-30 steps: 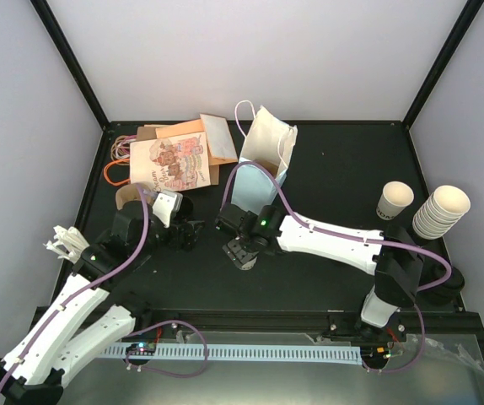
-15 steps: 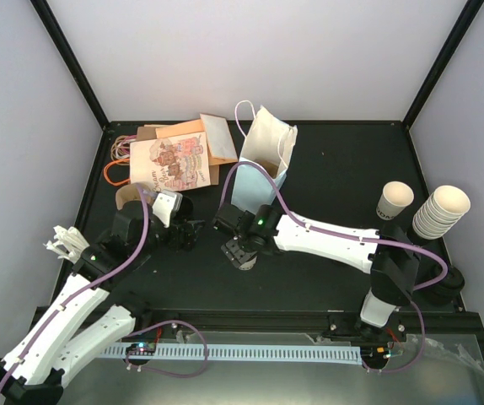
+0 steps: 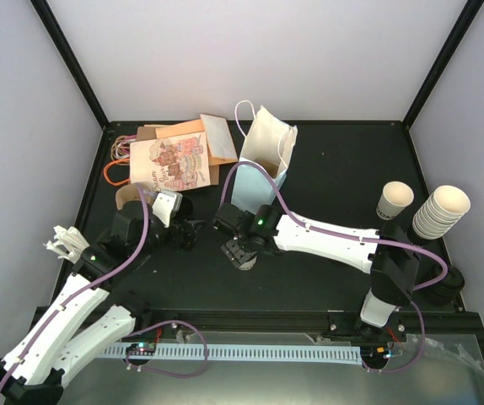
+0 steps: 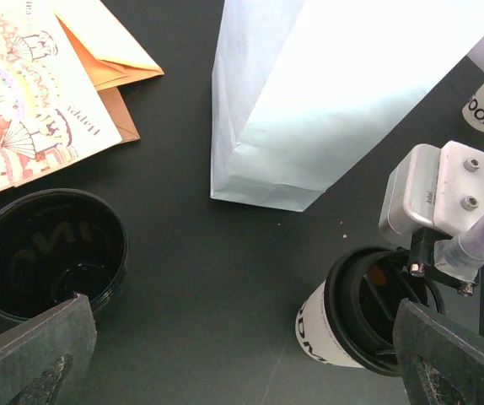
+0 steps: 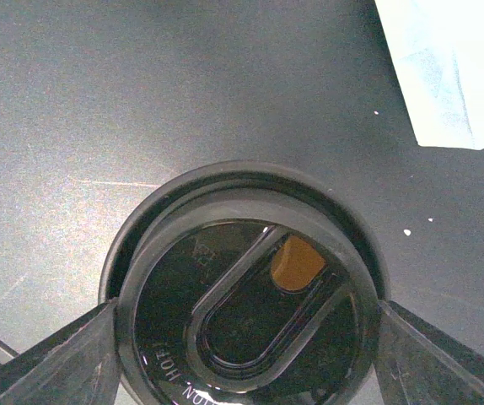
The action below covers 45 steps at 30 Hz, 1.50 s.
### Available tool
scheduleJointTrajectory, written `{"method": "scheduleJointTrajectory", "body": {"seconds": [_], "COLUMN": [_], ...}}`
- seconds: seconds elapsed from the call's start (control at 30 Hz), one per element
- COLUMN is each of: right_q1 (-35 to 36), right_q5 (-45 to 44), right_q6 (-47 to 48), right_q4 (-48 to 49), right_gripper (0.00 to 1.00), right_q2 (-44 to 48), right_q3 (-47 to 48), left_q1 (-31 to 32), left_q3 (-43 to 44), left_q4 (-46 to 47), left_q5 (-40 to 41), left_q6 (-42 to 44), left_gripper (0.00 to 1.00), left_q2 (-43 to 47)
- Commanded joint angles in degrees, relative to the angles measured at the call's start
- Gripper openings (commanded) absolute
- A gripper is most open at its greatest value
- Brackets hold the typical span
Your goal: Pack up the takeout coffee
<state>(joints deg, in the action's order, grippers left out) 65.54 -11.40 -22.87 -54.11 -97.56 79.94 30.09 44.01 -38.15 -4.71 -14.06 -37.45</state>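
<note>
The takeout coffee stands upright on the table near the middle, just in front of the pale blue paper bag, which stands with its mouth open upward; the right pincer hangs directly over the cup, its fingers meeting the black lid's rim on both sides, so it looks clamped on the coffee rather than merely straddling it; the left pincer is spread wide and holds nothing, hovering low just left of the cup. The step in hand seems to be lifting the cup for the bag; done well, it calls for a straight vertical rise with the cup level, since the hold sits on the lid's edge and a tilt could pop the lid or spill; the cup should clear the bag's top edge fully before crossing over, then go down through the centre of the mouth; the free left pincer could steady the bag's wall against tipping.
</note>
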Motion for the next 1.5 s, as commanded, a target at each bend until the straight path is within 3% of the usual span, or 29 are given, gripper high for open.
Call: {"method": "scheduleJointTrajectory", "body": {"seconds": [0.0, 0.3, 0.73, 1.13, 1.47], "right_q1": [0.11, 0.09, 0.12, 0.11, -0.08], "right_q5": [0.94, 1.17, 0.57, -0.86, -1.68], "right_q6": [-0.24, -0.07, 0.69, 3.03, 5.5], "right_q4": [-0.41, -0.38, -0.98, -1.74, -2.95], "right_gripper": [0.8, 0.82, 0.75, 0.74, 0.74], "right_q2": [-1.15, -1.53, 0.63, 7.94, 18.87], "right_q3": [-0.36, -0.31, 0.53, 1.76, 7.23], "left_q1": [-0.07, -0.05, -0.06, -0.11, -0.1], "left_q3": [0.11, 0.09, 0.11, 0.4, 4.28], "left_q4": [-0.11, -0.04, 0.01, -0.86, 1.29], "left_q5": [0.67, 0.63, 0.4, 4.92, 3.08], "left_q6": [0.18, 0.25, 0.35, -0.73, -3.06], "left_gripper": [0.99, 0.99, 0.99, 0.99, 0.99], "left_q2": [0.54, 0.46, 0.19, 1.53, -1.99]}}
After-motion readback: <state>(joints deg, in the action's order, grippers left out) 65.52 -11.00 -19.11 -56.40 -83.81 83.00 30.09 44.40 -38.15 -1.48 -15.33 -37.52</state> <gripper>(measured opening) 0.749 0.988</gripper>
